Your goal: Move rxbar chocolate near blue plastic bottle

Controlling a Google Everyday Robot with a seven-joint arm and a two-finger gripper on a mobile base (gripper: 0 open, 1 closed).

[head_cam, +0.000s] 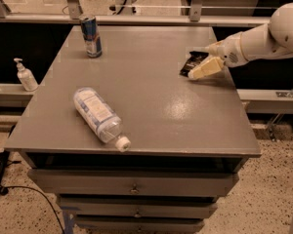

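The rxbar chocolate (pixel 192 62) is a small flat black wrapper lying near the table's right edge, toward the back. My gripper (pixel 203 58) reaches in from the right on a white arm and is open. One cream finger (pixel 206 68) lies along the bar's near side and the other sits at its far side, so the bar is between them. The blue plastic bottle (pixel 98 114) is clear with a pale label and white cap. It lies on its side at the table's front left, far from the bar.
A blue-silver drink can (pixel 91 35) stands at the table's back left. A small white pump bottle (pixel 25 75) stands on a ledge left of the grey table (pixel 151 116). Drawers sit below the table's front edge. A railing runs behind.
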